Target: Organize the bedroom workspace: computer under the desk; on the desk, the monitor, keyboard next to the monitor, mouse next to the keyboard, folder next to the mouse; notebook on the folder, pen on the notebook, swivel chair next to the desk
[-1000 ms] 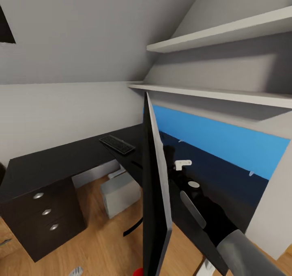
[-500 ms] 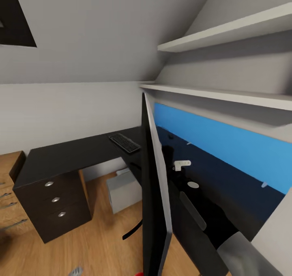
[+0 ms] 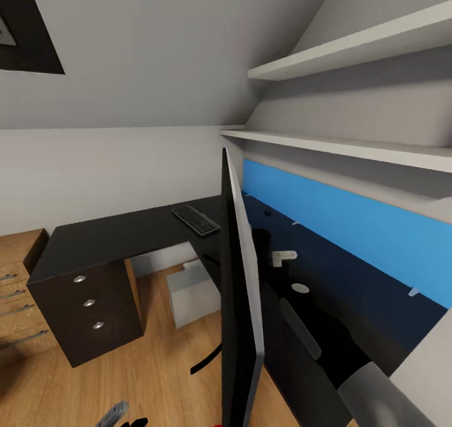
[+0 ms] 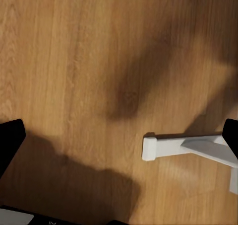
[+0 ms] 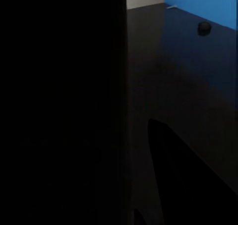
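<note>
The slim black keyboard (image 3: 196, 220) already lies on the glossy black L-shaped tabletop (image 3: 119, 238) and the light grey tower computer (image 3: 193, 292) stands on the wood floor under it, while the folder, notebook, pen and chair steps seem still open. The large thin black monitor (image 3: 237, 301) with its white rear edge shows edge-on, upright, close to the camera over the tabletop's near wing; whether it rests there or is carried I cannot tell. The left jaws stand wide open; whether the right jaws stand wide or closed, I cannot tell.
</note>
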Controlling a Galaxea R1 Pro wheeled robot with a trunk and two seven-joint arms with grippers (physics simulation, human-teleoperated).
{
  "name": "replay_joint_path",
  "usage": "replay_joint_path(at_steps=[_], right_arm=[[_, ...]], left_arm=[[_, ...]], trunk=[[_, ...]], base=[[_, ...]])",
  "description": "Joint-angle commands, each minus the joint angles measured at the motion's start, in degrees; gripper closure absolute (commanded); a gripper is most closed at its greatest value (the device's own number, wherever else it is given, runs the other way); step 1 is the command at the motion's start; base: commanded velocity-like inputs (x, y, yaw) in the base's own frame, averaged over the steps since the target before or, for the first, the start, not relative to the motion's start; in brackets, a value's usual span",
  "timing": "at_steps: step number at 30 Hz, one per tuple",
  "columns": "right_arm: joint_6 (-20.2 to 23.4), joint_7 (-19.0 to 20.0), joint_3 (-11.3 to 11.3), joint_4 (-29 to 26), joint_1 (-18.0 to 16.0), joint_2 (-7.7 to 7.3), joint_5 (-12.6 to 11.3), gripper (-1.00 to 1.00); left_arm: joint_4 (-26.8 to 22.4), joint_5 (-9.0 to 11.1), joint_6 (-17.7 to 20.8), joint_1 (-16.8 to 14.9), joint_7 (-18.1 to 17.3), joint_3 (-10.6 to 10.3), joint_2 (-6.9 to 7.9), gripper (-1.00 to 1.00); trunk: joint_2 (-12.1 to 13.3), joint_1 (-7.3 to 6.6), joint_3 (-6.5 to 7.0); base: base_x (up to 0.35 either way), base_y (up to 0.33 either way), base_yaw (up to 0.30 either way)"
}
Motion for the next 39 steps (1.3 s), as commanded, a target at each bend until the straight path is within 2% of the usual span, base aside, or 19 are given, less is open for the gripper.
replay_joint_path(at_steps=[1,16,20,27,31,36,39], right_arm=[[0.06,-0.62,0.2,-0.16,-0.1,-0.07,-0.34,1.0],[0.06,-0.62,0.2,-0.16,-0.1,-0.07,-0.34,1.0],[-0.02,-0.16,0.17,0.95,-1.06,0.4,-0.25,1.0],[0.94,0.0,0.17,1.31,-1.39,0.64,-0.22,1.0],[1.07,0.02,0.17,0.99,-1.42,0.54,-0.24,1.0],[1.11,-0.04,0.13,0.71,-1.43,0.44,-0.24,1.0],[1.35,-0.06,0.06,0.66,-1.44,0.41,-0.41,1.0]], left_arm=[[-0.04,0.34,0.48,-0.02,-0.15,0.23,-0.03,-1.0],[-0.04,0.34,0.48,-0.02,-0.15,0.23,-0.03,-1.0],[-0.15,-0.26,1.56,-1.0,1.15,-0.14,-0.08,-1.0],[-0.06,-0.67,1.66,-0.72,2.05,-0.19,0.13,-1.0],[0.07,-0.65,1.0,1.76,2.02,-0.13,0.38,-1.0],[-0.36,-0.3,-5.4,7.42,1.58,0.01,0.51,-1.0],[-0.98,-0.17,-6.85,9.31,1.56,0.03,0.47,-1.0]], trunk=[[-0.05,0.0,-0.06],[-0.05,0.0,-0.06],[-0.05,0.0,-0.06],[-0.05,0.0,-0.06],[-0.05,0.0,-0.06],[-0.05,0.0,-0.06],[-0.05,0.0,-0.06]], base=[[0.0,0.0,0.0],[0.0,0.0,0.0],[-0.122,-0.065,0.0],[-0.132,-0.071,0.0],[-0.025,-0.013,0.0],[-0.007,-0.004,0.0],[-0.002,-0.075,0.0]])
